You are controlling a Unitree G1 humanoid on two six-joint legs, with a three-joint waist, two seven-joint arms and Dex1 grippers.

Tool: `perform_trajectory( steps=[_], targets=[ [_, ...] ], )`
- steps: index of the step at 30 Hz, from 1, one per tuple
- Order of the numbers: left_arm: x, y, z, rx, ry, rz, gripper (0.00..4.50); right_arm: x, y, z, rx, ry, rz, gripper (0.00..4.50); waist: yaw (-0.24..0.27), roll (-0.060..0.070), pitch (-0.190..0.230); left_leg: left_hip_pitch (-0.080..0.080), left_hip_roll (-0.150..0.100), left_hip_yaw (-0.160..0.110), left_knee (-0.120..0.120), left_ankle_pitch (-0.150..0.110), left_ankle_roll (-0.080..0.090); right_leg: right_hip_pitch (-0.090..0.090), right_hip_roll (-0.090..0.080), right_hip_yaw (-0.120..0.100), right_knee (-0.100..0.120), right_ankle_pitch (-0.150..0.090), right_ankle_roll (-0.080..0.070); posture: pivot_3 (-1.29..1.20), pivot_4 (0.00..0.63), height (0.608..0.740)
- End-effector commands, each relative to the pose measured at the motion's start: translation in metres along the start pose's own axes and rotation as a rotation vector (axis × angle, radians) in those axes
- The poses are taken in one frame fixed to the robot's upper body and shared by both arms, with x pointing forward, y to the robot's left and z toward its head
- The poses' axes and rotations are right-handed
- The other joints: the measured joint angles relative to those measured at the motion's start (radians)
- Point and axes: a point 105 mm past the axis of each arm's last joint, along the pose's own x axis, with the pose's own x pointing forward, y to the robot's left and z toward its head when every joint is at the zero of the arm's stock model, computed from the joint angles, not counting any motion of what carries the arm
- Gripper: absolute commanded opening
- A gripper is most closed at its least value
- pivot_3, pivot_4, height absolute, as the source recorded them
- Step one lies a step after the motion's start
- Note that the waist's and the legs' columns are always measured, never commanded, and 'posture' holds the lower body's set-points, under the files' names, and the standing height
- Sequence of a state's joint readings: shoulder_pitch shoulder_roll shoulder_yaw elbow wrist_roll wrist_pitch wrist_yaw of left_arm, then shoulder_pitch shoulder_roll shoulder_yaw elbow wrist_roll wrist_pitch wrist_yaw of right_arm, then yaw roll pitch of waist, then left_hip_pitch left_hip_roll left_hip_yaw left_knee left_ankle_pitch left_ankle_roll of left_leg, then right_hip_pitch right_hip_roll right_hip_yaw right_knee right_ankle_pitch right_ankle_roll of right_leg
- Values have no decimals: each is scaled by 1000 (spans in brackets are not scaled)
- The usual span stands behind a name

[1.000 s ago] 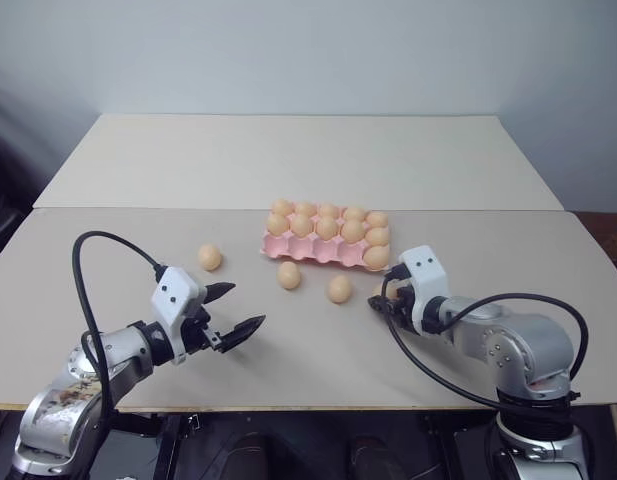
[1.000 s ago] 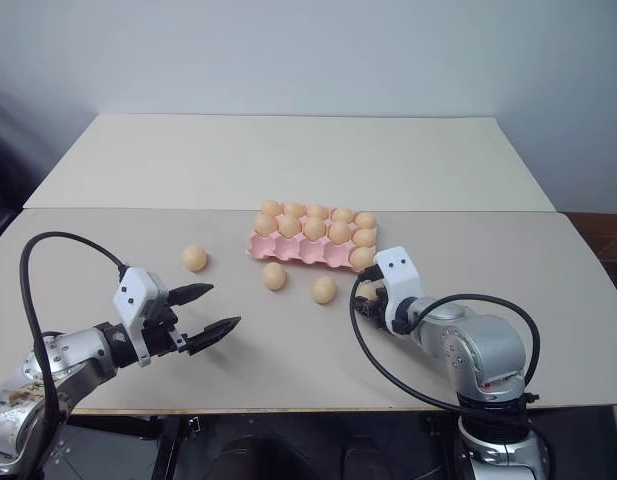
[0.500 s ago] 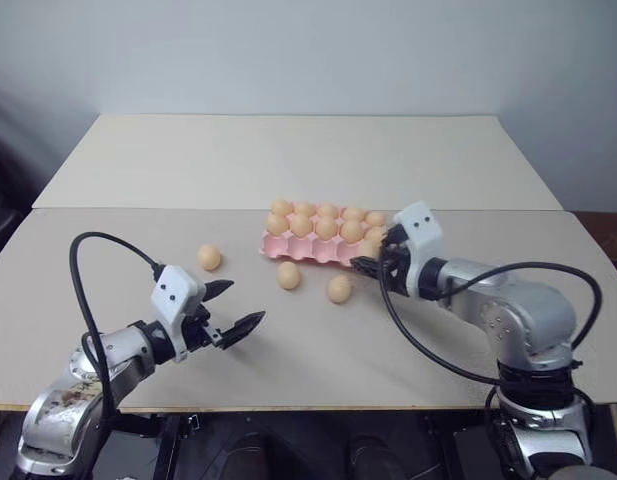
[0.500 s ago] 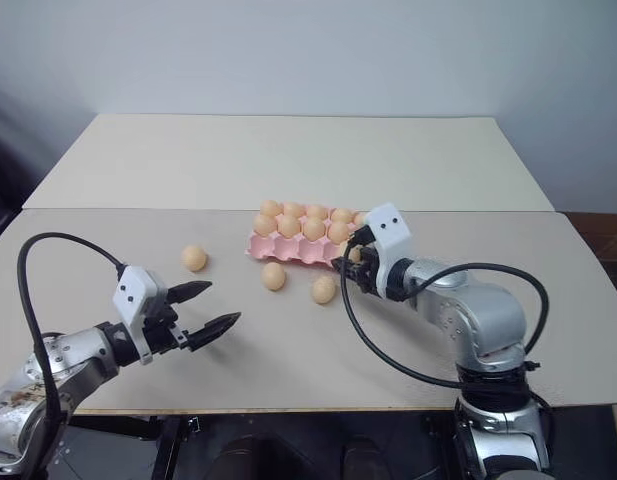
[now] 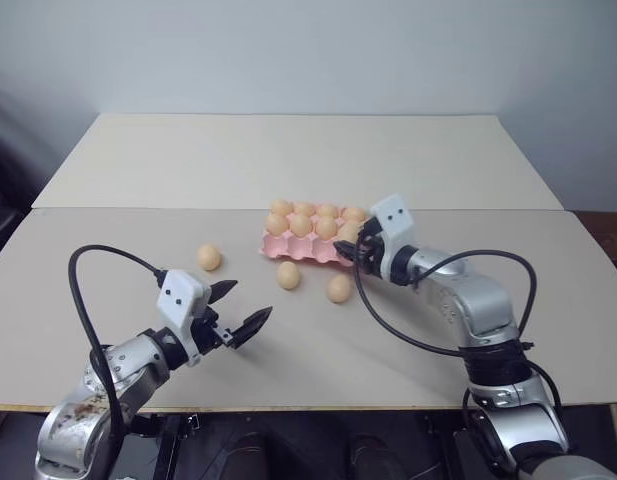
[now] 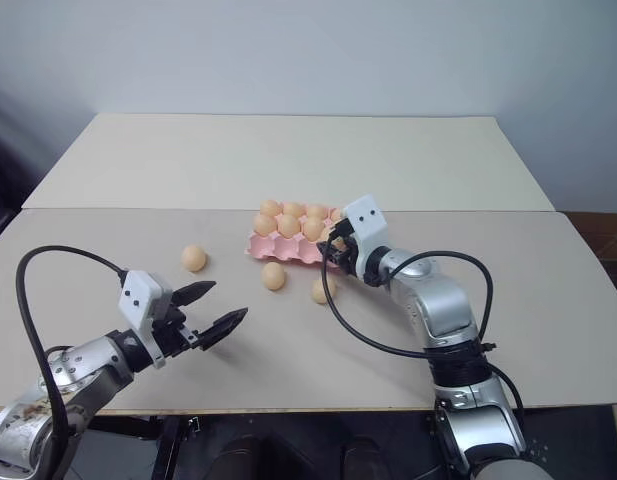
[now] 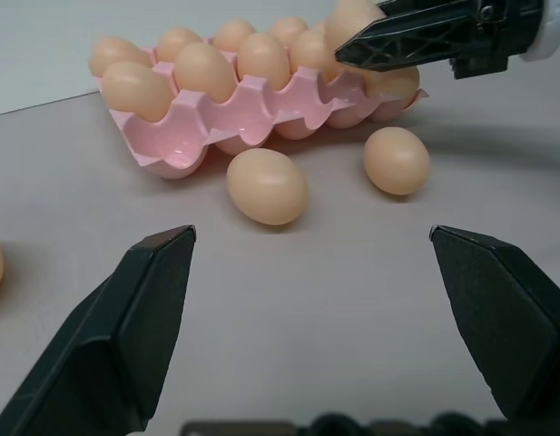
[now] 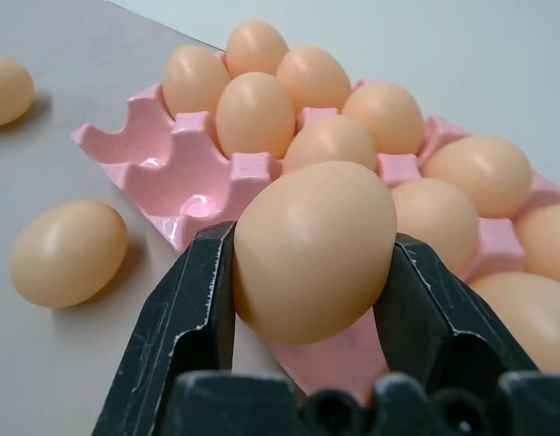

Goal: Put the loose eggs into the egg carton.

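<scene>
The pink egg carton (image 5: 287, 246) lies mid-table with most of its cups full. My right gripper (image 5: 354, 246) is shut on one loose egg (image 8: 314, 250) and holds it just over the carton's near row, beside an empty front cup (image 8: 196, 205). Three more loose eggs rest on the table: one to the left (image 5: 209, 257) and two right in front of the carton (image 5: 288, 275) (image 5: 338, 288). My left gripper (image 5: 250, 300) hovers open and empty near the table's front left, pointing toward those two eggs (image 7: 267, 185) (image 7: 397, 160).
The table is two beige boards with a seam (image 5: 138, 208) running behind the carton. The front edge (image 5: 318, 407) is close below both arms. Black cables loop from each wrist.
My right gripper has carried its egg up and to the left, from the table by the carton's right front corner to above the near row. The left gripper stays about where it was, still open.
</scene>
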State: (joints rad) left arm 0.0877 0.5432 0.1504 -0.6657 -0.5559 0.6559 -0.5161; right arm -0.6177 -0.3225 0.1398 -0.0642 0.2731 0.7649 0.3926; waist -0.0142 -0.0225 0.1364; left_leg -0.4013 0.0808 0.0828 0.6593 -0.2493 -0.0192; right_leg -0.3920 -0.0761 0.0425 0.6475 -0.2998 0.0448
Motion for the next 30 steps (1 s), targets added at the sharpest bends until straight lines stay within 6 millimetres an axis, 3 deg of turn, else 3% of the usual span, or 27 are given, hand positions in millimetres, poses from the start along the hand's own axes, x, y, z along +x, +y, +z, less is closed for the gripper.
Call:
perform_trajectory(
  steps=[1, 9, 16, 17, 25, 30],
  targets=[
    [-1, -8, 10, 25, -37, -16, 4500, 2, -4, 15, -47, -72, -24, 1973, 0, 0, 0, 0, 0, 0, 0, 0, 0, 0, 0, 0, 0, 0, 0, 0, 150, 740],
    [-3, -7, 10, 31, -33, -6, 4500, 4, -11, 6, -55, -50, -37, 1973, 0, 0, 0, 0, 0, 0, 0, 0, 0, 0, 0, 0, 0, 0, 0, 0, 150, 740],
    [-4, -6, 10, 36, -27, -3, 4500, 1, -11, 9, -61, -54, -36, 4349, 0, 0, 0, 0, 0, 0, 0, 0, 0, 0, 0, 0, 0, 0, 0, 0, 150, 740],
    [-4, -6, 10, 37, -24, -4, 4500, -1, -10, 10, -74, -52, -31, 4466, 0, 0, 0, 0, 0, 0, 0, 0, 0, 0, 0, 0, 0, 0, 0, 0, 150, 740],
    [-6, -1, 10, 49, -16, 2, 4500, -12, -7, 21, -120, -57, -5, 4466, 0, 0, 0, 0, 0, 0, 0, 0, 0, 0, 0, 0, 0, 0, 0, 0, 150, 740],
    [-7, -1, 10, 50, -7, -24, 4500, -32, -2, 23, -109, -50, 66, 4466, 1, 0, 0, 0, 0, 0, 0, 0, 0, 0, 0, 0, 0, 0, 0, 0, 150, 740]
  ],
)
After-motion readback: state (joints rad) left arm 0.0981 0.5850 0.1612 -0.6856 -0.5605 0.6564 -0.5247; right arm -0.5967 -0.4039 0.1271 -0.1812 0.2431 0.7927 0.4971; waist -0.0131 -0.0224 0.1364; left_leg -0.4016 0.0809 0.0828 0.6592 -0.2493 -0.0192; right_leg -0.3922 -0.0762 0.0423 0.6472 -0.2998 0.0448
